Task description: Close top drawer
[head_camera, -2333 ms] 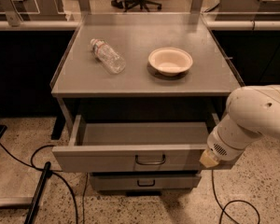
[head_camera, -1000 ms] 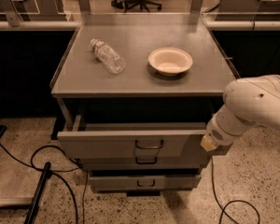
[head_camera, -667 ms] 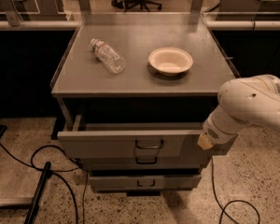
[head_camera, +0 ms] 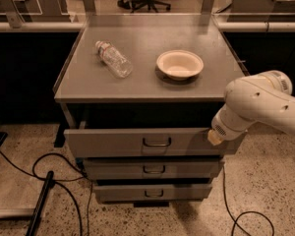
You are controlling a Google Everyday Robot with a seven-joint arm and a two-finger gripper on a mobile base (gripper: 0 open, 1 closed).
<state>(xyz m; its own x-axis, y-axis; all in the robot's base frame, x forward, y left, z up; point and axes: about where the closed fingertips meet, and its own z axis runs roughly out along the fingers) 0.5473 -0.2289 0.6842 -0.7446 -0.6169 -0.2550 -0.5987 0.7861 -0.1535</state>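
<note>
The top drawer [head_camera: 113,142] is the widest of three grey drawers, with a small wire handle [head_camera: 156,142] at the centre of its flat front. It stands well out from the grey cabinet [head_camera: 147,90], with a dark gap above its front. My gripper [head_camera: 215,137], at the end of the white arm [head_camera: 258,104], is against the right end of the drawer front.
A clear plastic bottle [head_camera: 113,59] lies on the cabinet top beside a cream bowl [head_camera: 180,64]. Two narrower drawers [head_camera: 152,169] sit below. Black cables [head_camera: 49,181] trail on the speckled floor at left and a cable [head_camera: 236,215] at right.
The top drawer has slid back from wide open to about half open. The arm and gripper have moved in toward the cabinet with the drawer front.
</note>
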